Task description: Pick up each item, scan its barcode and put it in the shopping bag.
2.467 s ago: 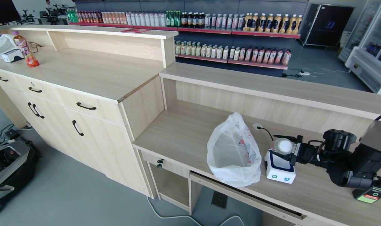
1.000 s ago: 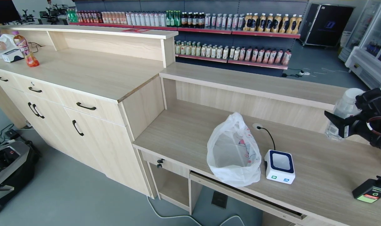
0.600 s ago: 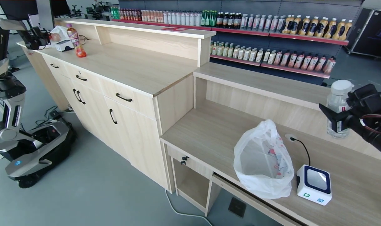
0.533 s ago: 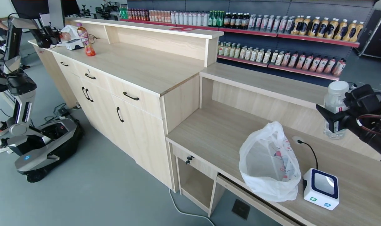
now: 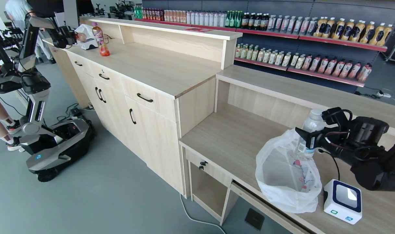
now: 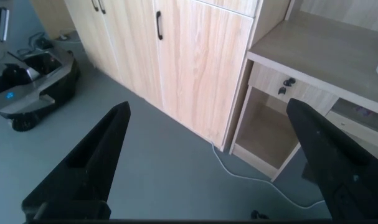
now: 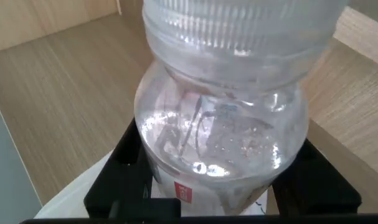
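Left gripper (image 6: 207, 152) — dark fingers spread wide, nothing between them, hanging above the grey floor (image 6: 164, 162). Judged idle for this step.

White translucent plastic shopping bag (image 5: 286, 177), lower right of the head view: stands on the light wooden counter (image 5: 236, 139), mouth open upward, walls slack.

Clear plastic water bottle with a white ribbed cap (image 5: 311, 123): upright, pinched at mid-body by the right gripper (image 7: 217, 180), one black finger on each side. It is at the bag's far rim. Its base seems to be at or just inside the mouth, but the film hides exactly where.

White box scanner with a dark-rimmed window (image 5: 343, 201): just right of the bag, window facing up.

Step in hand, as judged: bagging the bottle.
- Centre the base over the open mouth before lowering, as the rim is soft and would fold under if caught.
- Lower upright until the base is near the bag's floor, then part the fingers — a drop from height could tip the bag toward the counter edge.
- Withdraw straight up, clear of the film.
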Tool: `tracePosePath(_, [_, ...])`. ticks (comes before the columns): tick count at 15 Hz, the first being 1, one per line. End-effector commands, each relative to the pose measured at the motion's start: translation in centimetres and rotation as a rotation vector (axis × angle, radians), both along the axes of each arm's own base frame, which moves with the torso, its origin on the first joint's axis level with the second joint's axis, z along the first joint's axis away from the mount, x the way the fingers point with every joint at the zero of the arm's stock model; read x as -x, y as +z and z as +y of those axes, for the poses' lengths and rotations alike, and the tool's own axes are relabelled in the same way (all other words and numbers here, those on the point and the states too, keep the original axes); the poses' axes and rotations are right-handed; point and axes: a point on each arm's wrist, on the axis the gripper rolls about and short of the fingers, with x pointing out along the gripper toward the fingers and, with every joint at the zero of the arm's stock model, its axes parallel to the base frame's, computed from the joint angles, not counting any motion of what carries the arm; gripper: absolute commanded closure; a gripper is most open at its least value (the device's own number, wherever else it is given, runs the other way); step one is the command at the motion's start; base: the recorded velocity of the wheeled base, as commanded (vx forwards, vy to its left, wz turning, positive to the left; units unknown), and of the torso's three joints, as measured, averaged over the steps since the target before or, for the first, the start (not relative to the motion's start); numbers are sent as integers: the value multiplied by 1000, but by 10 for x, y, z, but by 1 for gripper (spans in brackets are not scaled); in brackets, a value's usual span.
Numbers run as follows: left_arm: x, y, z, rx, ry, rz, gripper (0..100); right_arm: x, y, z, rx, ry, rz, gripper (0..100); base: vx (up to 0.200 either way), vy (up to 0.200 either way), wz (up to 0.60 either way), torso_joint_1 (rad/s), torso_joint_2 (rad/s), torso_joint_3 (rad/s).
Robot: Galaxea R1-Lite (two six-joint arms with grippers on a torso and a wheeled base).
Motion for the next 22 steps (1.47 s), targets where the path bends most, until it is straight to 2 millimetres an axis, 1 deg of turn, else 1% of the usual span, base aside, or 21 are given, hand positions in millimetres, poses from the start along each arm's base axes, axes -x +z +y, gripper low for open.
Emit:
tracePosePath(1, [0, 0, 0, 0, 1, 1, 0, -20, -33, 9, -11, 28, 50, 100, 0, 0, 0, 0, 0, 0])
tracePosePath(3, [0, 0, 0, 0, 1, 1, 0, -31, -42, 14, -9, 44, 27, 100, 0, 0, 0, 0, 0, 0])
tracePosePath(5, [0, 0, 0, 0, 1, 1, 0, -39, -55, 14, -9, 44, 26, 100, 0, 0, 0, 0, 0, 0])
tracePosePath(6, [0, 0, 0, 0, 1, 1, 0, -41, -67, 12, -9, 40, 36, 100, 0, 0, 0, 0, 0, 0])
tracePosePath(7, [0, 0, 0, 0, 1, 1, 0, -42, -72, 11, -10, 37, 44, 100, 0, 0, 0, 0, 0, 0])
tracePosePath(8, [0, 0, 0, 0, 1, 1, 0, -47, -81, 10, -12, 35, 50, 100, 0, 0, 0, 0, 0, 0])
tracePosePath(10, [0, 0, 0, 0, 1, 1, 0, -53, -91, 8, -11, 32, 33, 100, 0, 0, 0, 0, 0, 0])
tracePosePath(17, [0, 0, 0, 0, 1, 1, 0, -76, -114, 0, -6, 17, -5, 100, 0, 0, 0, 0, 0, 0])
tracePosePath(22, [0, 0, 0, 0, 1, 1, 0, -79, -122, -2, -8, 14, 3, 100, 0, 0, 0, 0, 0, 0])
